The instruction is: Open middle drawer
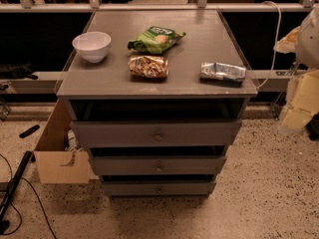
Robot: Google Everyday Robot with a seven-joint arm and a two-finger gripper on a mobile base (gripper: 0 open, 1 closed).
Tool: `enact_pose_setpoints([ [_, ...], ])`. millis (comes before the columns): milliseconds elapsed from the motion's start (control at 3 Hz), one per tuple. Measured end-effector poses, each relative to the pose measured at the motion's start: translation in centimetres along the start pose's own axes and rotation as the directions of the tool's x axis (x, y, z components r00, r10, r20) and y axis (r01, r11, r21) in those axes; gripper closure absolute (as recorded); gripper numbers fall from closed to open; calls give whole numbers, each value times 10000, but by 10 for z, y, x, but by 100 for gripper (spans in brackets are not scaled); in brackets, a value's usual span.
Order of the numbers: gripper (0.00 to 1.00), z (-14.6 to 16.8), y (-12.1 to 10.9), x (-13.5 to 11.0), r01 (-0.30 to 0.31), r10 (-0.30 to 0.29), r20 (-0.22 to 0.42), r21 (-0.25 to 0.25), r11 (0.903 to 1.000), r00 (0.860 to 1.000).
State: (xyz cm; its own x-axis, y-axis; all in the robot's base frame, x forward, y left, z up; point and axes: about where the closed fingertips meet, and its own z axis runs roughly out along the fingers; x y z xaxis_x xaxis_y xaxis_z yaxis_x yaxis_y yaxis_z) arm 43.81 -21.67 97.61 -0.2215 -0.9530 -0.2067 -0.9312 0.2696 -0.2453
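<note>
Cream-coloured and blurred, gripper (299,103) at the far right edge of the camera view, just off the right side of the grey-painted wooden cabinet (209,39) and about level with its top. Fingers spread, not pressed together. Well apart from every drawer front, touching none. Nearest on the cabinet top, a crumpled silvery foil packet (223,71); further left, a brown patterned snack packet (148,66), a green crinkled chip bag (156,39) and a round white bowl (91,46). Below the top, three stacked grey fronts: taller top drawer (124,133), then the wide, shallow grey-painted middle drawer (124,166) with a small round metal knob (159,169) at its centre, then the narrow bottom drawer (129,188). Middle drawer apparently shut or nearly so, no grey inside on show. By judgement, approach step only, pull not yet begun. Next move: down and leftward across the cabinet's front, square to the middle front, centred on that knob rather than the one above or below, then a firm pinch and a straight pull outward. Likely risk: a slip off so small a knob.
</note>
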Motion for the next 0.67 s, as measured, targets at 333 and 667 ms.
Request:
enact_pose_setpoints([
  [333,0,-1,0,0,-8,8,30,26,10000,10000],
  [667,0,4,3,1,-180,183,597,-52,9998,9981],
])
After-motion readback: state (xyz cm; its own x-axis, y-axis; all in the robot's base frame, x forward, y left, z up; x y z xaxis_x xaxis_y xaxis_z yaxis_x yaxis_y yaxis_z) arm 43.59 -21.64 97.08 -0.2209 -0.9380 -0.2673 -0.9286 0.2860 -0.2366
